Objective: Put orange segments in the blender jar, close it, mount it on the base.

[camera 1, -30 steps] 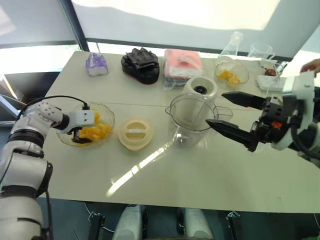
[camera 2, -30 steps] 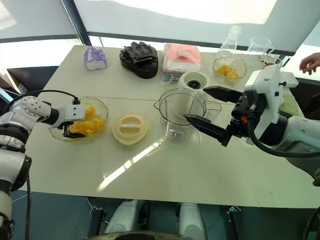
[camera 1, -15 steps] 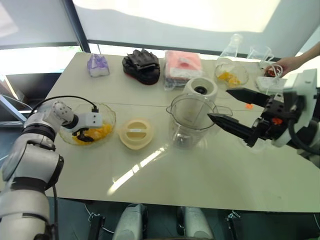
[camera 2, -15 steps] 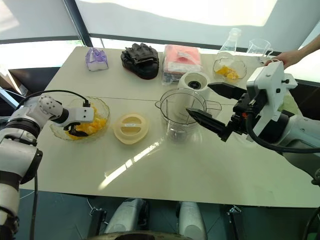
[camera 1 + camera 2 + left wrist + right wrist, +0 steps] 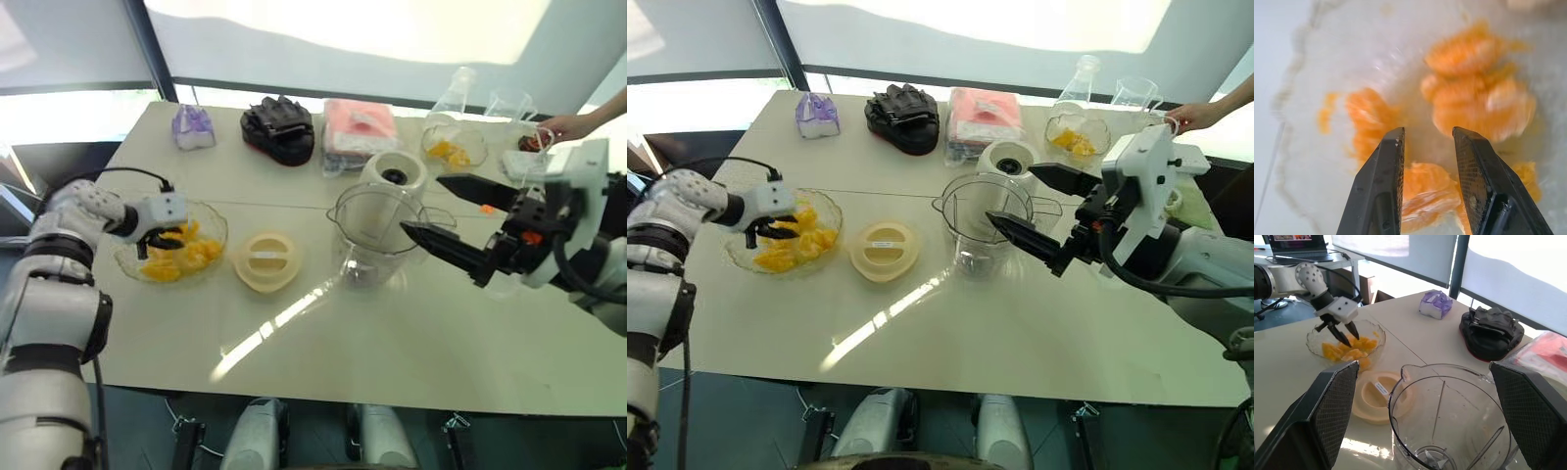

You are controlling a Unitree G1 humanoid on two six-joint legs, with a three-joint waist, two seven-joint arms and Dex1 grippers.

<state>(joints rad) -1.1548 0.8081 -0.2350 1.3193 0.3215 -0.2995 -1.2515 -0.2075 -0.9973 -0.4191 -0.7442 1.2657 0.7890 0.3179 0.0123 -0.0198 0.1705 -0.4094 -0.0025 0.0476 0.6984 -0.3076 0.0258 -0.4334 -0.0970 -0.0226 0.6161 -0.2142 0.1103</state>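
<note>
Hovering over the orange segments (image 5: 181,257) in their glass bowl (image 5: 214,223), left pincer (image 5: 1426,142) is narrowly parted, gripping nothing (segments just below). Right pincer (image 5: 419,208) gapes wide beside the blender jar (image 5: 372,240).

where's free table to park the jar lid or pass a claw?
Widest bare patch: the near half of the pale table, in front of the flat round cream lid and the clear wide-mouthed blender jar. A smaller bare strip lies at the left, between the purple packet and the glass bowl of orange segments. The far edge is crowded: black glove, pink pack, cream-white base, glassware.
</note>
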